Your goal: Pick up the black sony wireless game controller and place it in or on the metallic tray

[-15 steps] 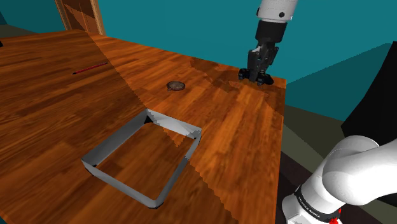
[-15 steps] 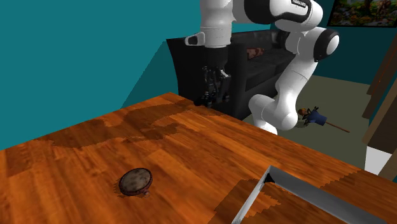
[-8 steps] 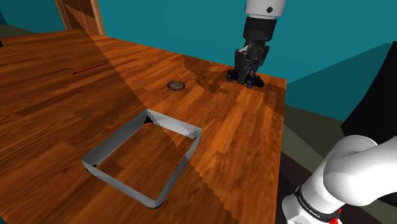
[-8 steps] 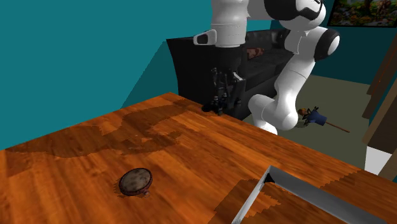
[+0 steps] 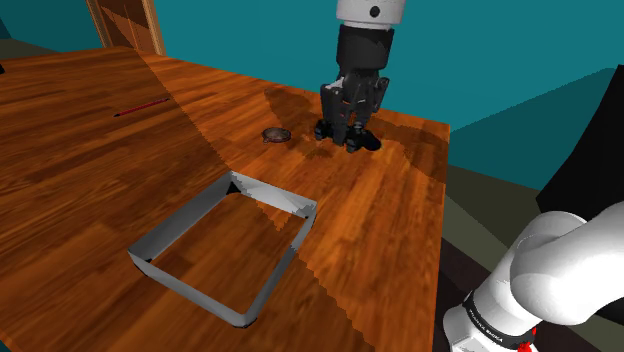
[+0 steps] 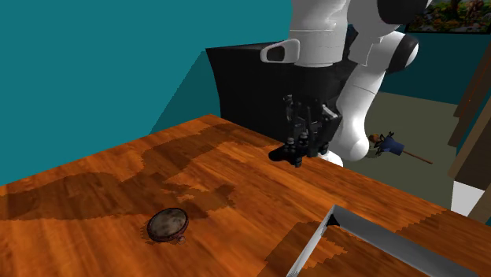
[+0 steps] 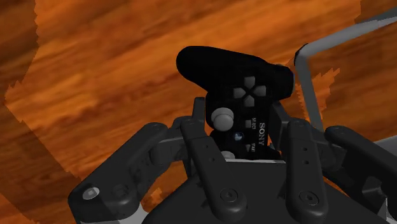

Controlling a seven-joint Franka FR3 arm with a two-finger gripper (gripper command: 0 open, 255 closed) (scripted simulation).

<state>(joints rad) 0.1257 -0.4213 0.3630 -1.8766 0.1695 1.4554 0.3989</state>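
Observation:
The black Sony game controller (image 5: 356,139) hangs above the wooden table, clasped by my black gripper (image 5: 347,122), which is shut on it. In the second exterior view the controller (image 6: 285,155) juts out below the gripper (image 6: 304,148), clear of the tabletop. In the wrist view the controller (image 7: 238,89) with its d-pad and stick sits between the fingers (image 7: 296,143) of the gripper (image 7: 246,137). The metallic tray (image 5: 303,207), a shallow grey frame, lies on the table closer to the stand than the gripper; its rim shows as tray (image 6: 379,234) and tray (image 7: 304,71).
A small round dark object (image 5: 277,134) lies on the table just left of the gripper in the shoulder view, also seen as round object (image 6: 167,223). A thin red stick (image 5: 140,107) lies far left. The table edge (image 5: 443,180) drops off at the right.
The arm has carried the controller leftward in the shoulder view, away from the table's far corner and closer to the tray. The controller now hangs higher off the table.

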